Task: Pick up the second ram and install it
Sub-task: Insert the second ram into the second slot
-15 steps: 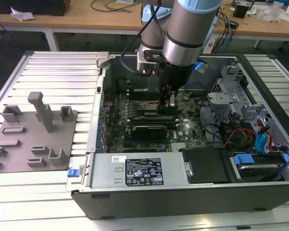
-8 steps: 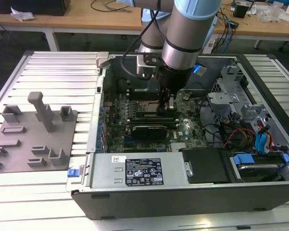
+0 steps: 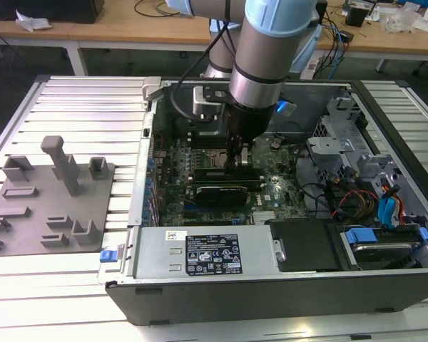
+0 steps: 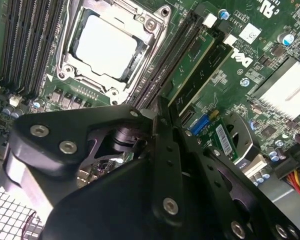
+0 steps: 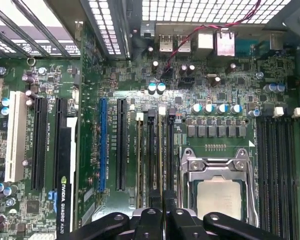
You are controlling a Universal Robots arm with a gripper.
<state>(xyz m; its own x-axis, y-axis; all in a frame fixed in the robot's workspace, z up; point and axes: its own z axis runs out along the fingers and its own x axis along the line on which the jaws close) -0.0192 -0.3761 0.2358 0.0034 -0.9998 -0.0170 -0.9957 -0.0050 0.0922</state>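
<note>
The second ram (image 5: 162, 160) is a thin green stick standing on edge in a black slot beside the CPU socket (image 5: 217, 190). Its face with black chips shows in the second wrist view (image 4: 192, 57). My gripper (image 5: 163, 215) sits directly over it, and the two black fingers are closed together on the stick's top edge (image 4: 156, 112). In the exterior view the gripper (image 3: 237, 162) reaches straight down onto the motherboard inside the open case. Whether the stick is fully seated I cannot tell.
Another green stick (image 5: 140, 160) stands two slots further from the socket. A graphics card (image 3: 221, 192) lies just in front of the gripper. The power supply (image 3: 207, 253), drive bays and cables (image 3: 385, 206) fill the case's front and right. A grey tray with posts (image 3: 50, 206) lies on the exterior view's left.
</note>
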